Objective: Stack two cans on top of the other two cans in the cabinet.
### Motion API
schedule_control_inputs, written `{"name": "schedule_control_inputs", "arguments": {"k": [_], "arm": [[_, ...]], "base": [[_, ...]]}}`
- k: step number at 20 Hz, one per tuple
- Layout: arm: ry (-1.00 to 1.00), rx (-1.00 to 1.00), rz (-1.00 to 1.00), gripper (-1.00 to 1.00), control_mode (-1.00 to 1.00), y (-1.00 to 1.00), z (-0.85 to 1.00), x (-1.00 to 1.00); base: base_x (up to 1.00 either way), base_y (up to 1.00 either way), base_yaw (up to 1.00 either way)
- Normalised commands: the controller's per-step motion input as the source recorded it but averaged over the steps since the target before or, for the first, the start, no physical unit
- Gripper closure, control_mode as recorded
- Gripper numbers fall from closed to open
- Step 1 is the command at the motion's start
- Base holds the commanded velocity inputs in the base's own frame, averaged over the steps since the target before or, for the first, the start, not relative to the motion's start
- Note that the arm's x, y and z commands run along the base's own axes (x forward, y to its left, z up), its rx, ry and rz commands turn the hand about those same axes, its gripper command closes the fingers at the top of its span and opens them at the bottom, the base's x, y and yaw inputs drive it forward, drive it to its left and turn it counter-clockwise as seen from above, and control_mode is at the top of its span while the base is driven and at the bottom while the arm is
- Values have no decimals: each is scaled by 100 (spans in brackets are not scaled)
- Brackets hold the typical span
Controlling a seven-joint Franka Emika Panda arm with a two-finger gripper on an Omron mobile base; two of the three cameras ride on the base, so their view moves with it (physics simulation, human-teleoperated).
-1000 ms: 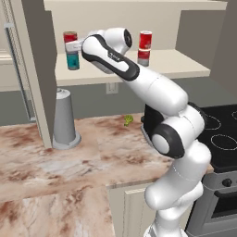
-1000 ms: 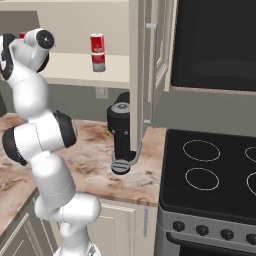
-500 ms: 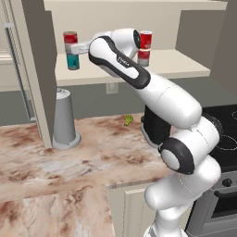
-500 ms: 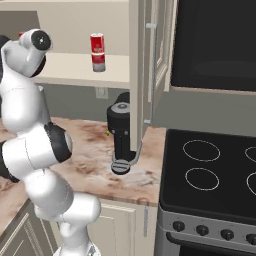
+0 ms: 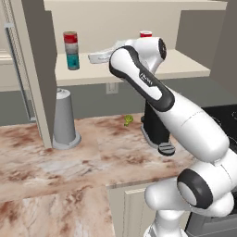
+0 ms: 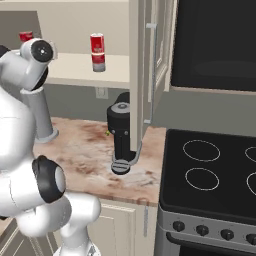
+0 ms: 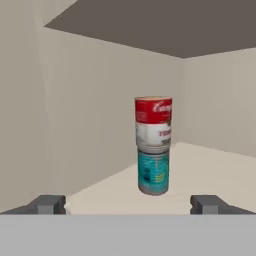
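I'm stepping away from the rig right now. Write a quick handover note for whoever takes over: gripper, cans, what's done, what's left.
Gripper: open, holding nothing, level with the cabinet shelf and pointing at the left stack, short of it.
Left stack: red-and-silver can sits upright on the teal can, well aligned. Done.
Right stack: a red column farther right on the same shelf. It looks two cans tall, but the seam is hard to make out.
Left: check the right stack from closer. If it is two cans, probably just back the arm out without brushing the left stack.
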Motion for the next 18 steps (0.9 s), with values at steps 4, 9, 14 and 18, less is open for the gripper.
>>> {"name": "schedule_control_inputs", "arguments": {"k": [4,9,14,18], "arm": [[10,0,-14,-100,-100,-49,-9,-64],[13,0,-19,-100,-100,-40,-6,-64],[14,0,-22,-100,-100,-37,-7,-61],[13,0,-23,-100,-100,-36,-9,-61]], "base": [[0,0,0],[0,0,0],[0,0,0],[0,0,0]]}}
